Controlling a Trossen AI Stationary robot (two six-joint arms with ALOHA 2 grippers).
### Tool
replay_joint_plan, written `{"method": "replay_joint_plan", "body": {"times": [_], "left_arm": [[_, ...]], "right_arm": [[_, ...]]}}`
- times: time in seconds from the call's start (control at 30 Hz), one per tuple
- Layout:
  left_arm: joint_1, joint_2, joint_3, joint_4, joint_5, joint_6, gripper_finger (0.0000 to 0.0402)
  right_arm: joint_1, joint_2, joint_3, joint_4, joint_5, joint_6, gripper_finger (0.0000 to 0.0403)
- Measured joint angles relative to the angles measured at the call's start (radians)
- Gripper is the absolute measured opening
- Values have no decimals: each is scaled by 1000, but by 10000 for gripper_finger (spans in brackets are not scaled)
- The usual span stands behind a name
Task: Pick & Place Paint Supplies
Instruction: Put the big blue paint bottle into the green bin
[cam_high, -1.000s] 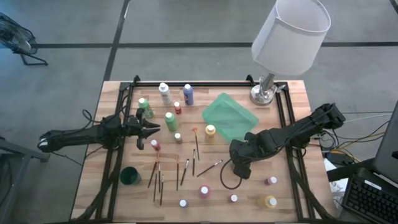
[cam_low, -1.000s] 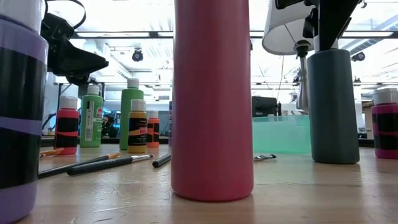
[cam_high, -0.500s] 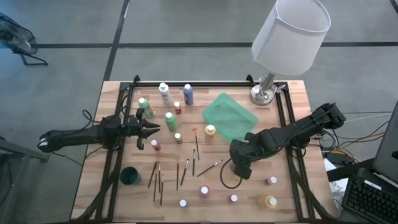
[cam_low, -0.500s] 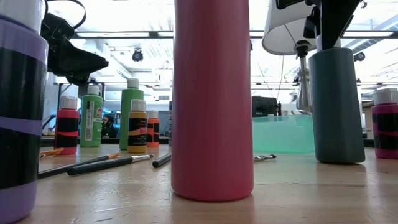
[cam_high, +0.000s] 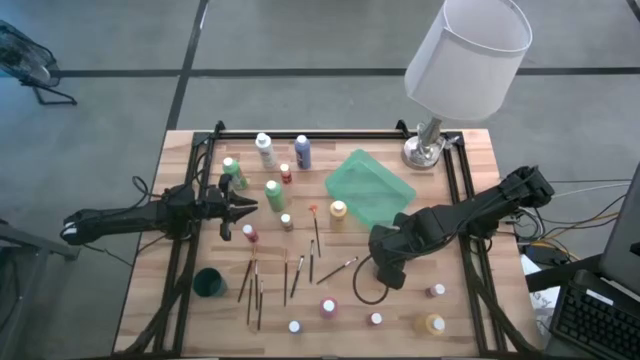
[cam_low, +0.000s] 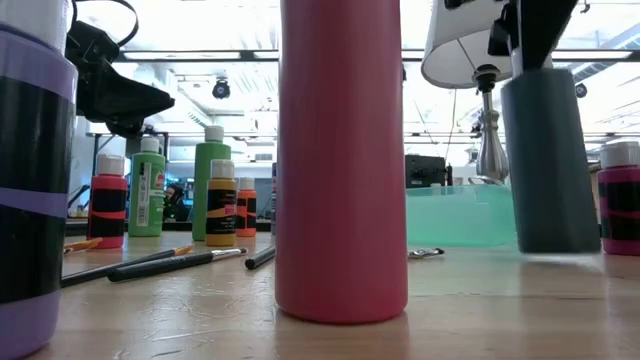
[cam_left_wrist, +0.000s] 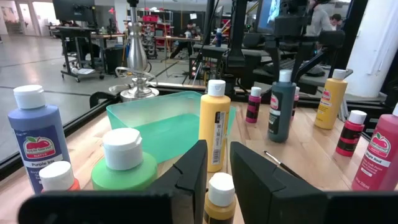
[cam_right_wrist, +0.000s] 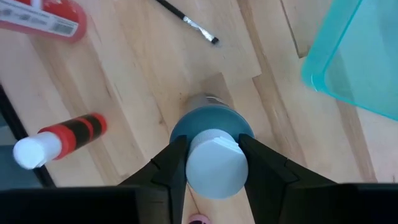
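My right gripper (cam_high: 385, 268) stands right of the table's middle, pointing down, shut on a blue-grey paint bottle (cam_low: 545, 160) with a white cap. In the high view the gripper hides the bottle. My left gripper (cam_high: 248, 205) waits level at the left, its fingers a little apart with nothing between them, next to green (cam_high: 273, 192), red (cam_high: 249, 233) and ochre (cam_high: 287, 221) bottles standing on their bases. Thin brushes (cam_high: 255, 285) lie flat on the wood near the front. My right gripper pinches the bottle's white cap (cam_right_wrist: 211, 163) between its two fingers (cam_right_wrist: 171, 168), one on each side. The fingers come from above, pointing steeply down. The bottle hangs below them almost upright, slightly tilted, its base (cam_low: 555, 248) just off the table.
A translucent green tray (cam_high: 368, 187) lies just behind the right gripper, with a lamp (cam_high: 465, 60) at the far right corner. A dark green cup (cam_high: 209, 282) stands front left. More bottles stand along the front edge, among them a pink one (cam_low: 342, 160) and a purple one (cam_low: 30, 170).
The blue-grey bottle, held by my right gripper, has come a little up off the table. It has shifted slightly toward the table's right edge and now leans a bit.
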Motion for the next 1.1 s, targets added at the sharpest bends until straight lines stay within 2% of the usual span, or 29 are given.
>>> {"method": "replay_joint_plan", "body": {"times": [0.43, 0.6, 0.83, 0.93, 1.1], "left_arm": [[0, 0, 0, -3, 0, 0, 76], [0, 0, 0, -3, 0, 0, 76], [0, 0, 0, -1, 0, 0, 76], [0, 0, 0, 0, 0, 0, 76], [0, 0, 0, 0, 0, 0, 76]], "right_arm": [[-85, -128, 96, -38, 17, -39, 120], [-164, -198, 98, -38, 36, -54, 115], [-306, -246, 98, -44, 48, -153, 116], [-370, -241, 98, -99, 55, -186, 117], [-450, -218, 94, -210, 127, -208, 115]]}}
